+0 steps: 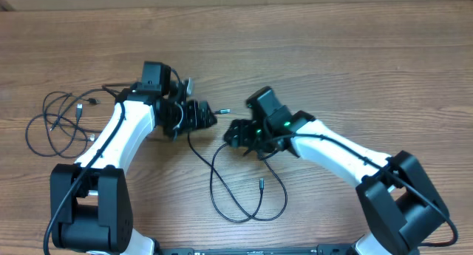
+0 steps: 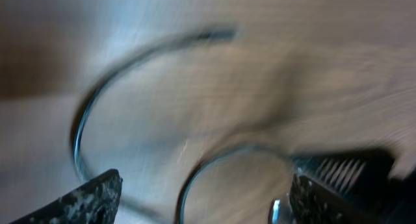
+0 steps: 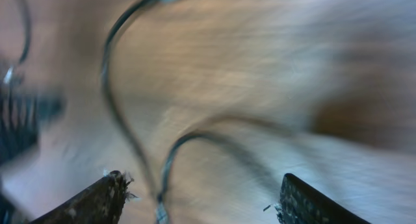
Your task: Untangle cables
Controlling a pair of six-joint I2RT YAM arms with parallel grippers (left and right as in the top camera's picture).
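On the table (image 1: 332, 63), left end effector (image 1: 211, 116) and right end effector (image 1: 230, 134), each wide apart, near 1 looped cable (image 1: 212, 182)

I seem to be working in a robotics lab: a wood-grain table (image 1: 332, 55), my left arm (image 1: 122, 133) and right arm (image 1: 336, 148) mounted at its near edge

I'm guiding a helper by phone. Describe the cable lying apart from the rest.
On the wooden table, look between the left gripper and right gripper. One cable runs toward the near edge in an open loop, unlike the tangled bundle beside the left arm.
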